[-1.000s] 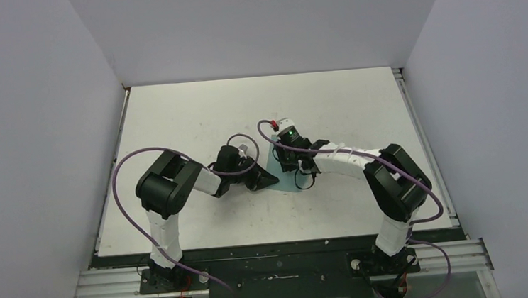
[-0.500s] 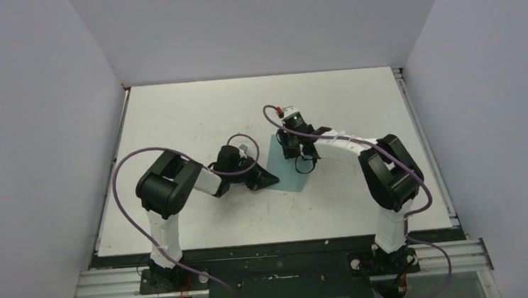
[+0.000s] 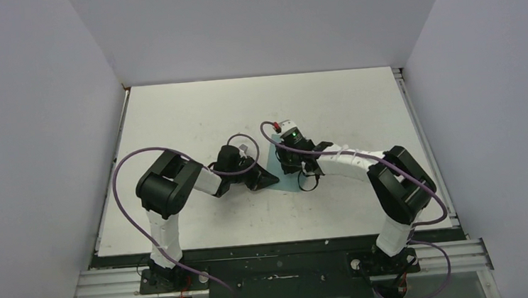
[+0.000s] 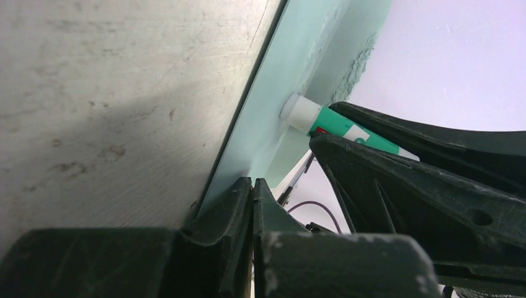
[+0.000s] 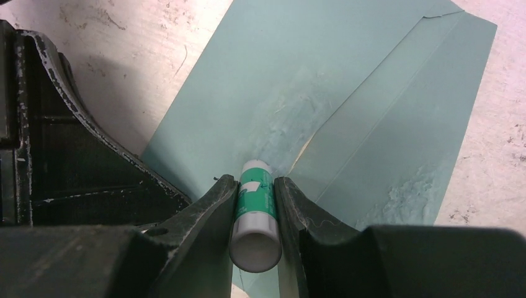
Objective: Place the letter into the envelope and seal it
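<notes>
The teal envelope [image 3: 289,182] lies flat on the table between the two arms, and its surface [image 5: 347,93] shows pale smeared streaks. My right gripper [image 5: 255,180] is shut on a white-and-green glue stick [image 5: 255,202], whose far tip touches the envelope beside a fold line. From the left wrist view the stick's white tip [image 4: 296,112] presses against the teal sheet [image 4: 279,93]. My left gripper [image 4: 253,183] is shut, its tips at the envelope's left edge [image 3: 269,180]. The letter is out of view.
The white tabletop [image 3: 194,112] is scuffed, with grey walls on three sides. The two wrists [image 3: 291,150] sit close together over the envelope, with purple cables looping beside them.
The right gripper carried the stick toward the table's far side along the envelope, then came back toward me. The left arm has stayed put.
</notes>
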Robot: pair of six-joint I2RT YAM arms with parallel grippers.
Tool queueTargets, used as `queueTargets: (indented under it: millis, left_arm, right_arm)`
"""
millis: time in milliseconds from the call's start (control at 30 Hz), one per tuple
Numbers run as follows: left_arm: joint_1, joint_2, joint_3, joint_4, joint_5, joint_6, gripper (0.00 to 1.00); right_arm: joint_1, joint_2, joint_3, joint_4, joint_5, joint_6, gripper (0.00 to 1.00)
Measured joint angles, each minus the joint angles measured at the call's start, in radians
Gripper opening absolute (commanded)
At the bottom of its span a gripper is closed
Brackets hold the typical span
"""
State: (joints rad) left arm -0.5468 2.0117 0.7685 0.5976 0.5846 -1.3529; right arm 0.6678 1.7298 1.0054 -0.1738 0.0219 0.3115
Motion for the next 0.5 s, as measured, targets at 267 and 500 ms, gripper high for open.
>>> queueTargets:
  millis: [267,500]
  left_arm:
    - [0.000,0.000,0.000,0.000,0.000,0.001,0.00]
    - [0.000,0.001,0.002,0.000,0.003,0.003,0.00]
  right_arm:
    - [-0.054,0.061,0.077,-0.014,-0.006,0.010,0.05]
    - [-0.087,0.108,0.138,-0.014,-0.001,-0.002,0.05]
